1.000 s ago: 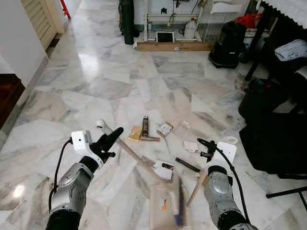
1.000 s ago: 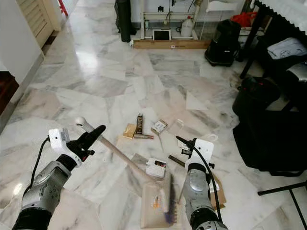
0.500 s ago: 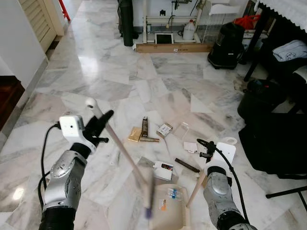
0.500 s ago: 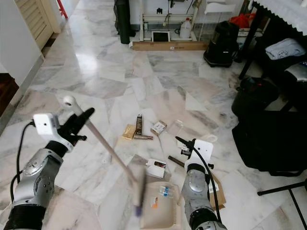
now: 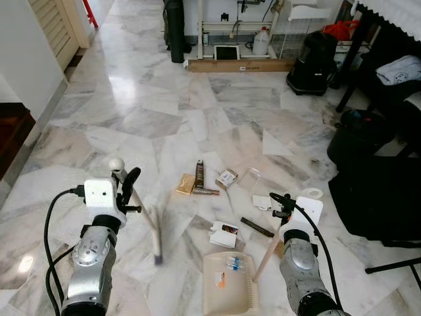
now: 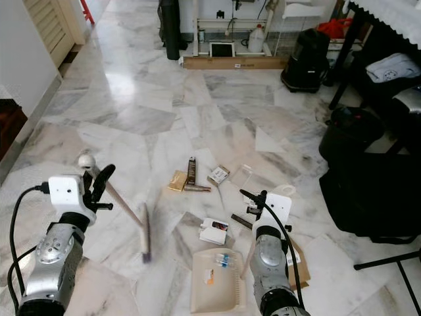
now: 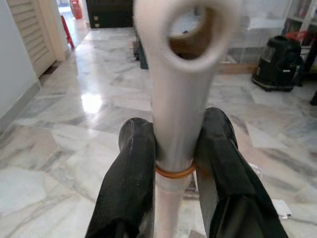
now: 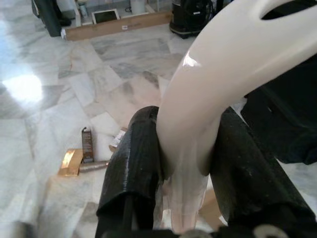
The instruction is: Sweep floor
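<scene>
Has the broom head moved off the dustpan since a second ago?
Yes. The broom head has swung to the robot's left, off the dustpan, and is now over bare marble left of the white box.

The broom (image 5: 139, 212) has a pale stick with a rounded white end cap; it slants down to a blurred head left of the dustpan (image 5: 229, 284). The beige dustpan lies flat on the marble floor (image 5: 145, 105), scraps inside, its handle rising rightward.
</scene>
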### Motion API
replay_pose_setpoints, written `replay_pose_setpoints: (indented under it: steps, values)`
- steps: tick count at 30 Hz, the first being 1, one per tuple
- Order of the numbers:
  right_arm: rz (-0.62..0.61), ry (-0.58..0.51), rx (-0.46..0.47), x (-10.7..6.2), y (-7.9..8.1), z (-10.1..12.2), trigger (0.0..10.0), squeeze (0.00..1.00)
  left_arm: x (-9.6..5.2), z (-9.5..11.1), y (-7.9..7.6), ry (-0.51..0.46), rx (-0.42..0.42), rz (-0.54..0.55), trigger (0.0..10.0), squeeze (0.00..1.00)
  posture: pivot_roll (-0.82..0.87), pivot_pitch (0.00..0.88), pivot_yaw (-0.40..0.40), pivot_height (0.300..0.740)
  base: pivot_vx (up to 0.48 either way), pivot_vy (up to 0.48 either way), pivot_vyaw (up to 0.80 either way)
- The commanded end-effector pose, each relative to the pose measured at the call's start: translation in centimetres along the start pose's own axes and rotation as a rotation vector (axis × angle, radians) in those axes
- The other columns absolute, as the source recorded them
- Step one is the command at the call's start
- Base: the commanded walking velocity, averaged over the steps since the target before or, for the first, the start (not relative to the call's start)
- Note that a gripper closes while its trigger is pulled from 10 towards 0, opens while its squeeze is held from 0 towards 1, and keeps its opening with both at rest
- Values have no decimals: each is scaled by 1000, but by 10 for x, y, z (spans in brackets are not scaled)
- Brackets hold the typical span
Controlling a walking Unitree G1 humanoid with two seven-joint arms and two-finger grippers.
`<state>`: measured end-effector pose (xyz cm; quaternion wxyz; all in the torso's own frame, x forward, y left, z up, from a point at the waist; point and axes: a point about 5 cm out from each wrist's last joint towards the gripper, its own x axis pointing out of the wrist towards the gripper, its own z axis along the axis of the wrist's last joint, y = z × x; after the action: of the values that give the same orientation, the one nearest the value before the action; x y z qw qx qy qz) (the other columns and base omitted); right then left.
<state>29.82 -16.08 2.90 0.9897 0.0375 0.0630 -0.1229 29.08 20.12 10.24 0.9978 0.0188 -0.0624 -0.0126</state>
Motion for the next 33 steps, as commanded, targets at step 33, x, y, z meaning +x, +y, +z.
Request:
replay_pose_setpoints:
  steps: [33]
  values:
    - [87, -171, 114, 4, -1, 35, 10000, 0, 14, 1, -16, -87, 93, -14, 10000, 0, 93, 0, -9, 740, 0, 0, 0]
